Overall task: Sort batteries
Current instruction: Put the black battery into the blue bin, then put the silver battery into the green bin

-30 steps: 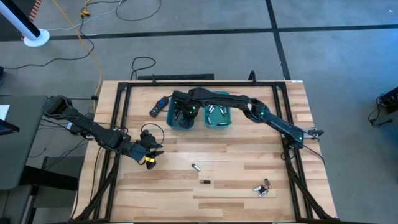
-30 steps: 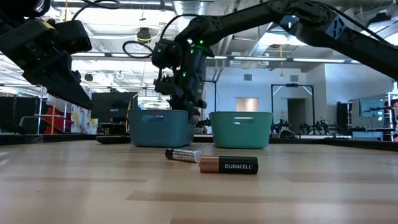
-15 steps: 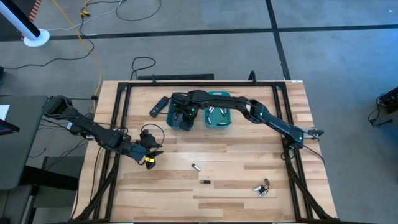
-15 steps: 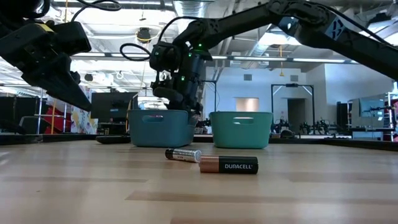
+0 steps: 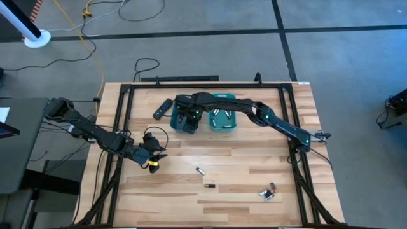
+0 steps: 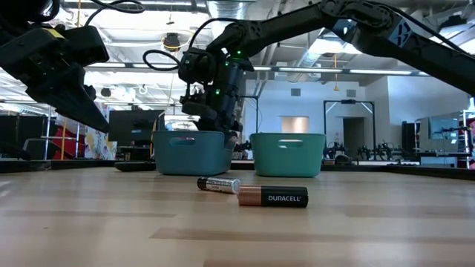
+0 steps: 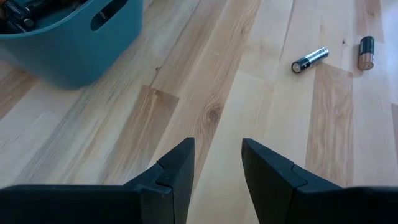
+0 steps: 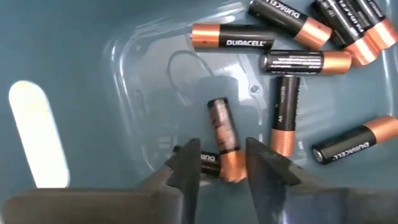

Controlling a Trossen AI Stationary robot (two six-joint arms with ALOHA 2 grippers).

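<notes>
Copper-tipped battery (image 8: 224, 142) blurs between right gripper's (image 8: 222, 163) parted fingers (image 8: 185, 163).

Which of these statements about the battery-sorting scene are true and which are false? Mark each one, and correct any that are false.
1. The right gripper is above the inside of the left teal bin. True.
2. The left teal bin holds dark batteries with copper ends. True.
3. The left gripper holds a battery. False: its fingers are open with nothing between them, over bare wood.
4. No batteries are left on the table. False: several loose batteries lie on the near part of the table.
5. The two teal bins stand side by side. True: the right teal bin is next to the left one.
</notes>
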